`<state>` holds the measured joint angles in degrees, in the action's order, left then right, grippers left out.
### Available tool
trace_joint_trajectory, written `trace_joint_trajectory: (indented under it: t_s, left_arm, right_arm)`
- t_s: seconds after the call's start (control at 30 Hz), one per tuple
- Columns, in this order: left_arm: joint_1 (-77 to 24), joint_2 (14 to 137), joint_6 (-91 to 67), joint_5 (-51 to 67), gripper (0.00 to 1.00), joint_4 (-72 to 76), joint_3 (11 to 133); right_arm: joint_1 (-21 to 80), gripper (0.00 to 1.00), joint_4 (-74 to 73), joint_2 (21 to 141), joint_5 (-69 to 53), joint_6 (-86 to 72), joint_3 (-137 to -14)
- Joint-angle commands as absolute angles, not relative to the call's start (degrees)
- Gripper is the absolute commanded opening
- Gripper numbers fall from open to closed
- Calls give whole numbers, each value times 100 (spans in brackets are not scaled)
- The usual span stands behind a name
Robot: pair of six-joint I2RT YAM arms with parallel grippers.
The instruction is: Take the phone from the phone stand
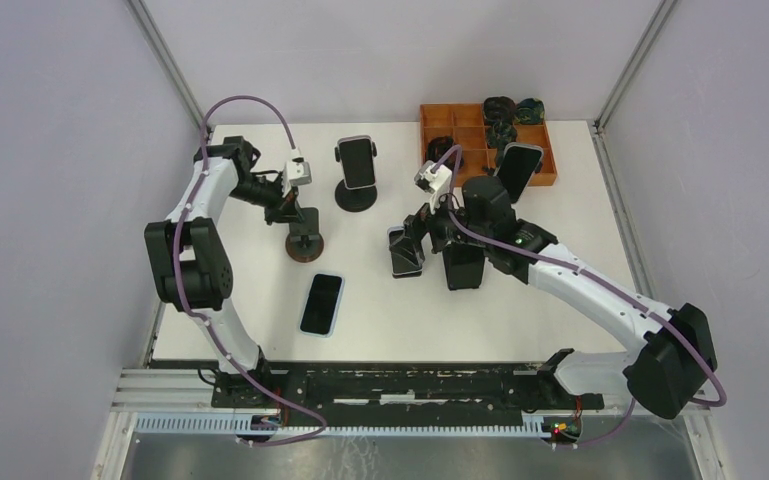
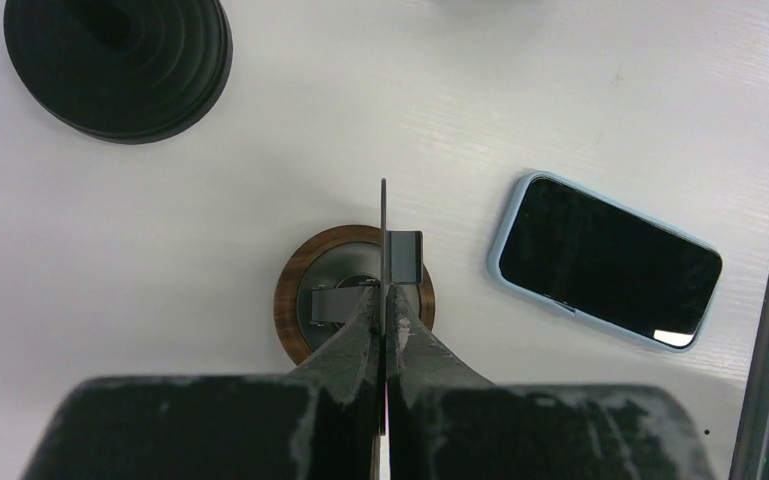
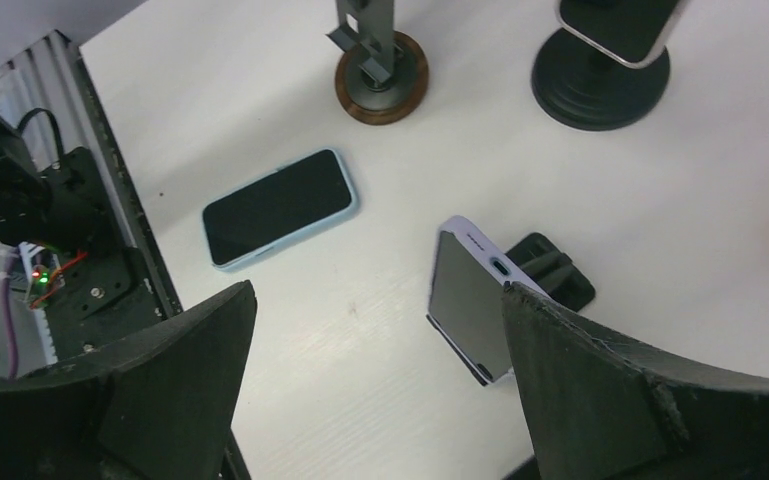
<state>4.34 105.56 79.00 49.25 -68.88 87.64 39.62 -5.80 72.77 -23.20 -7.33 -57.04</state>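
A phone in a pale blue case (image 1: pixel 322 303) lies flat on the white table, also in the left wrist view (image 2: pixel 605 262) and the right wrist view (image 3: pixel 278 207). Behind it stands an empty phone stand with a wood-rimmed round base (image 1: pixel 303 243). My left gripper (image 2: pixel 384 292) is shut on this stand's thin upright plate (image 2: pixel 383 230), above the base (image 2: pixel 295 300). My right gripper (image 3: pixel 378 290) is open and empty. A white-cased phone (image 3: pixel 470 305) leans on a small black stand (image 3: pixel 550 275) just inside its right finger (image 3: pixel 600 390).
A third phone (image 1: pixel 357 160) sits on a black round-based stand (image 1: pixel 356 195) at the back. An orange compartment tray (image 1: pixel 540 180) at the back right holds dark items and a leaning phone (image 1: pixel 518 170). A black rail (image 1: pixel 400 385) runs along the near edge.
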Motion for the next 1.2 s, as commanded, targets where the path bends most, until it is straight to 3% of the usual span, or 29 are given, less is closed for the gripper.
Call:
trace_joint_trajectory:
  t_s: [0.0, 0.1, 0.17, 0.23, 0.33, 0.37, 0.7, 1.17]
  left_arm:
    - [468, 10633, 8384, 4477, 2, -6706, 8839]
    - [468, 10637, 8433, 4358, 9, -6612, 8764]
    - [468, 10586, 8417, 4357, 34, -6579, 8754]
    - [469, 10465, 8406, 4453, 66, -6582, 8746]
    - [466, 10199, 8373, 4657, 96, -6583, 8774]
    - [470, 10105, 8313, 4724, 99, -6602, 8817]
    - [468, 9398, 7163, 5174, 100, -7708, 9658]
    - [465, 8532, 6410, 5530, 100, -8394, 8926]
  right_arm:
    - [3902, 98, -849, 7192, -1832, -485, -5717]
    - [3888, 98, -931, 7359, -1726, -372, -5786]
    - [3850, 98, -973, 7514, -1712, -271, -5878]
    - [3810, 98, -1046, 7720, -1741, -148, -6000]
    - [3730, 98, -1204, 8019, -1762, 26, -6235]
    - [3706, 98, -1259, 8118, -1720, 149, -6314]
    - [3486, 98, -1164, 8445, -1739, 347, -6361]
    - [3405, 98, -921, 9128, -1866, 70, -6318]
